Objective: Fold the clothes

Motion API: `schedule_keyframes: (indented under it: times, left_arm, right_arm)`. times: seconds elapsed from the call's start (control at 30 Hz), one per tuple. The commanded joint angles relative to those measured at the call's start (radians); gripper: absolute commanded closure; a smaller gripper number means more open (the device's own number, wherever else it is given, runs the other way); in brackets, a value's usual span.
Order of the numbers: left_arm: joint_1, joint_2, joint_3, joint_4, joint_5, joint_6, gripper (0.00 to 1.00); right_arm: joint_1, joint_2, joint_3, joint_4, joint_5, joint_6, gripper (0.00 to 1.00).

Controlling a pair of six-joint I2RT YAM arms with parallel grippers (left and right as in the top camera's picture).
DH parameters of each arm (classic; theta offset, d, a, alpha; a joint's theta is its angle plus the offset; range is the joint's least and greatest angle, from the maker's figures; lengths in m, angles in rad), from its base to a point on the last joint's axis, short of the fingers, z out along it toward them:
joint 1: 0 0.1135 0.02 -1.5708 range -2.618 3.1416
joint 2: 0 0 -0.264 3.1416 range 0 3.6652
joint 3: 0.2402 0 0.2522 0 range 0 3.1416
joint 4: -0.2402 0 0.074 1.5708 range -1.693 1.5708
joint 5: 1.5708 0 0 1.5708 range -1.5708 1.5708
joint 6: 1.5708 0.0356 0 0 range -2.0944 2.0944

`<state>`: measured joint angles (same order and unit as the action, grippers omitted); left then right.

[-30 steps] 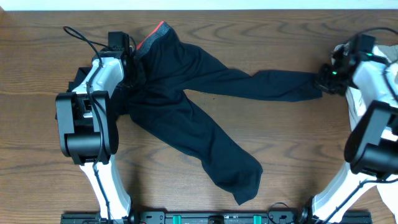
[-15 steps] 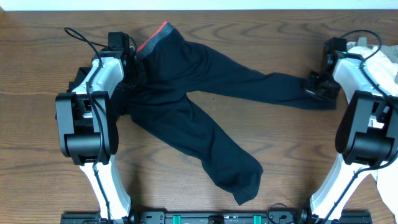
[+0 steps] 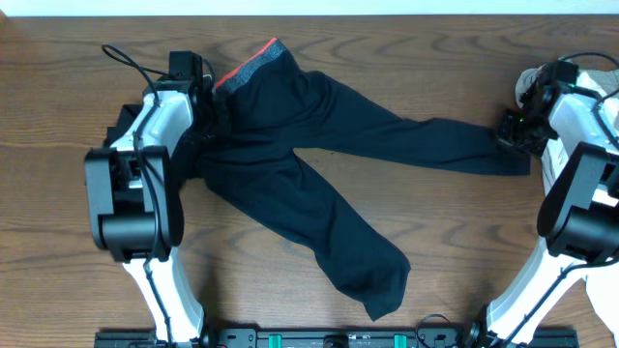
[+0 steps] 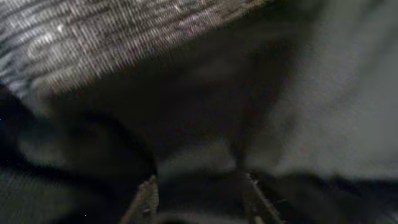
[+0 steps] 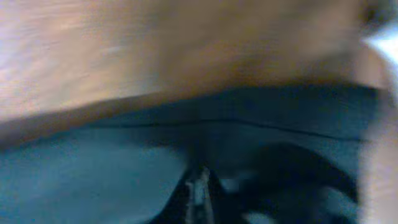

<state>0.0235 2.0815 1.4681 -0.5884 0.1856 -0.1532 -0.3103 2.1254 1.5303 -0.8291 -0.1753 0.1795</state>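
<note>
The long black stretchy trousers (image 3: 290, 155) lay spread out, not yet folded, on the brown wooden surface (image 3: 455, 251), the right claw (image 3: 511, 130) pinched shut on one leg's end, and I couldn't tell if the left claw (image 3: 209, 116) by the grey waistband (image 3: 253, 68) held anything.

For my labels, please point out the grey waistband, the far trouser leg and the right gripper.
grey waistband (image 3: 250, 68): overhead view, band's middle.
far trouser leg (image 3: 426, 140): overhead view, mid-length.
right gripper (image 5: 199, 179): right wrist view, between shut fingertips.
</note>
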Motion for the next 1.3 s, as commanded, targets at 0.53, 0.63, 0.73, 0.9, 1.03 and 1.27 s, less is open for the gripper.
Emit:
schedule_keyframes:
  times: [0.53,0.63,0.73,0.9,1.03,1.27]
  left_arm:
    - [-0.146,-0.42,-0.005,-0.098,0.013,0.129,0.49]
    - [-0.206,-0.357,-0.005,-0.016,0.013,0.201,0.54]
    - [-0.233,-0.275,-0.005,0.091,0.013,0.236,0.61]
    - [-0.234,-0.108,-0.004,0.302,0.005,0.248,0.71]
    - [-0.229,0.016,-0.004,0.449,-0.007,0.247,0.72]
    - [-0.212,0.161,-0.003,0.572,-0.037,0.247,0.72]
  right_arm:
    - [0.231,-0.122,0.015,-0.053,-0.271,-0.077,0.99]
    - [0.282,-0.109,0.015,-0.02,-0.214,-0.027,0.99]
    - [0.307,-0.117,0.015,-0.013,-0.2,-0.008,0.99]
    - [0.325,-0.12,0.015,-0.079,-0.203,-0.008,0.98]
    - [0.325,-0.12,0.015,-0.14,-0.202,-0.009,0.99]
    - [0.325,-0.125,0.015,-0.186,-0.211,-0.009,0.98]
